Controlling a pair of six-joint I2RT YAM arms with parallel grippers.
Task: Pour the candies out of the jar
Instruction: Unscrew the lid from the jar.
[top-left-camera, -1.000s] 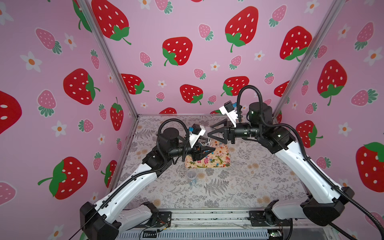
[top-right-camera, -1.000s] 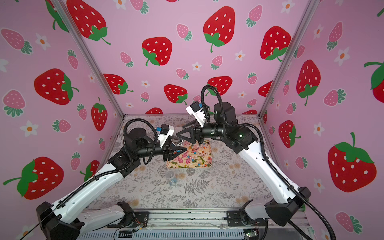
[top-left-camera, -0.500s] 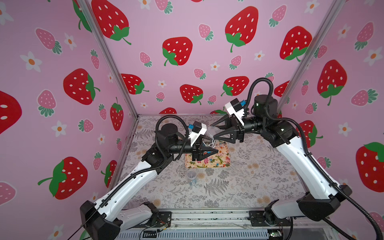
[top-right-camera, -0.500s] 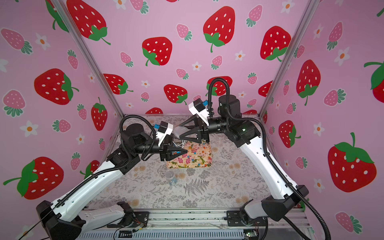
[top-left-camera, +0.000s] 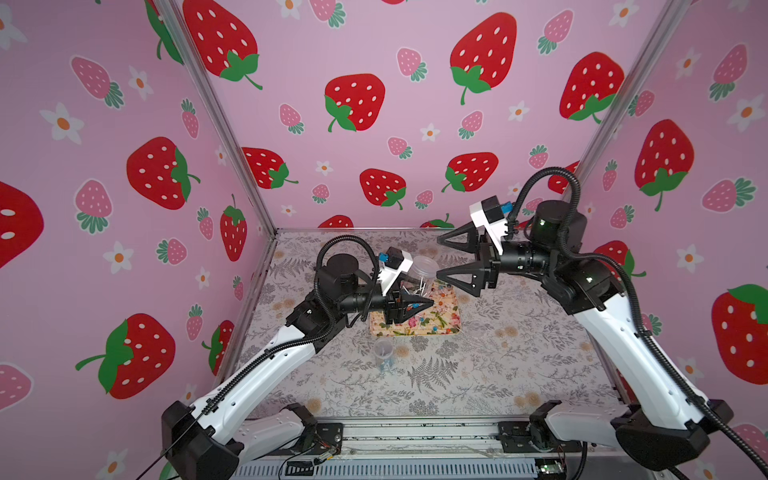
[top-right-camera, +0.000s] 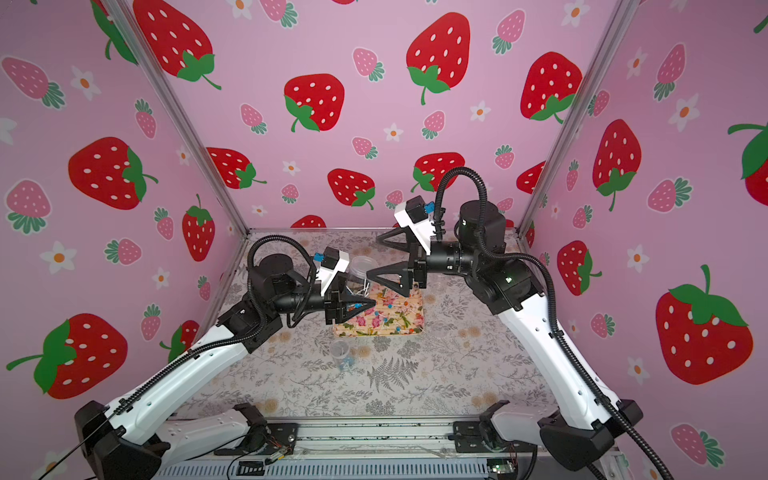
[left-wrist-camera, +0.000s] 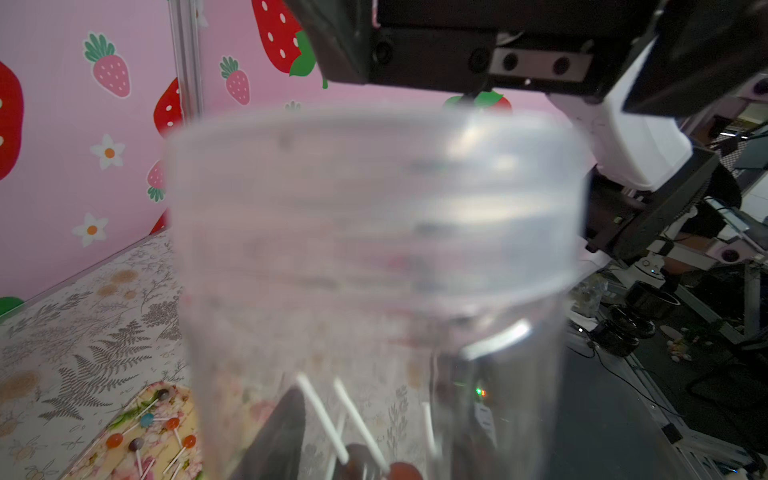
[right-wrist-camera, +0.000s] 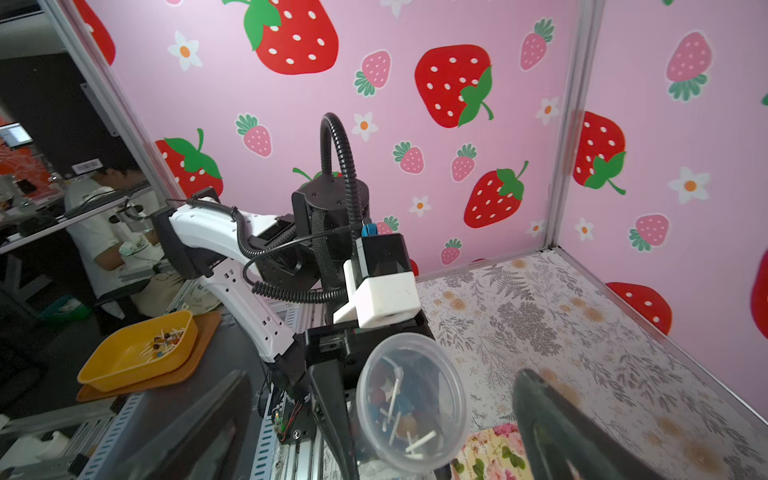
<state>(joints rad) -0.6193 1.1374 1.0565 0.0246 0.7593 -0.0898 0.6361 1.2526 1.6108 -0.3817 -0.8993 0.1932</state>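
**Left gripper** (top-left-camera: 417, 299): clamped on the jar (top-left-camera: 422, 268), with the fingers closed against its clear body. In the right wrist view one black finger (right-wrist-camera: 330, 399) showed along the jar's side. The jar was held clear of the table (top-left-camera: 498, 365) and tilted. Its base lay downward, and its capped end pointed up, leaning toward the right gripper (top-left-camera: 438, 258). A translucent cap (left-wrist-camera: 374, 187) was seated on the mouth.

**Candies** (right-wrist-camera: 395, 409): a number lay inside the jar, their white sticks and red, blue and orange heads visible through the cap. More lay loose on the floral tray (top-left-camera: 415, 331), which sat on the table directly beneath the left gripper's fingertips and the jar.

**Right gripper**: jaws spread wide, holding nothing. It faced the left gripper with its fingertips directed at the cap. In both top views the cap lay just ahead of the fingertips, level with the gap between them. One fingertip (top-left-camera: 444, 276) stood just beside the cap's rim; contact could not be determined.

**Small clear cup** (top-left-camera: 382, 351): it rested on the table behind the left gripper's fingertips, toward the arm bases. It was near the tray's edge but apart from it.
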